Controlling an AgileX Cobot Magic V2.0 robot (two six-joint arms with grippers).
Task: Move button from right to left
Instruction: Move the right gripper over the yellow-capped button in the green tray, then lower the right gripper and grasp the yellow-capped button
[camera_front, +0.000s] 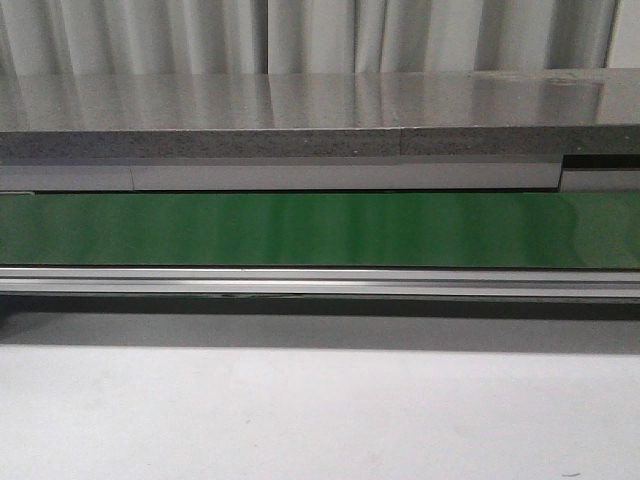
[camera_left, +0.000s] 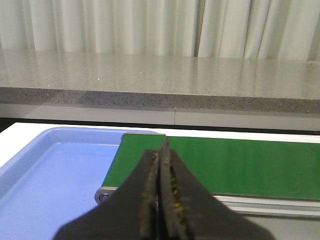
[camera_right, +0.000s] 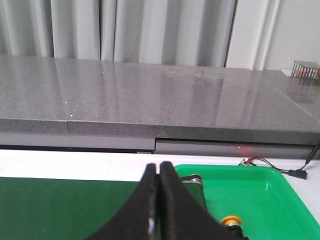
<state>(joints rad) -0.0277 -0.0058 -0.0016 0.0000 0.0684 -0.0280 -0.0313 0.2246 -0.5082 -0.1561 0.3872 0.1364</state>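
Observation:
The button (camera_right: 231, 222) shows only in the right wrist view: a round yellow cap on a dark body, lying in the green tray (camera_right: 272, 200) just past the belt's end. My right gripper (camera_right: 159, 170) is shut with nothing in it, hanging over the end of the green belt (camera_right: 60, 207), a little to the side of the button. Over the belt's other end (camera_left: 250, 165) my left gripper (camera_left: 161, 147) is also shut and empty, beside a blue tray (camera_left: 50, 175). In the front view only the belt (camera_front: 320, 230) shows; neither gripper nor the button is there.
A grey stone-like counter (camera_front: 300, 120) runs behind the belt, with white curtains behind it. An aluminium rail (camera_front: 320, 282) edges the belt at the front, and a white tabletop (camera_front: 300, 410) lies before it. Red and black wires (camera_right: 272, 165) lie behind the green tray.

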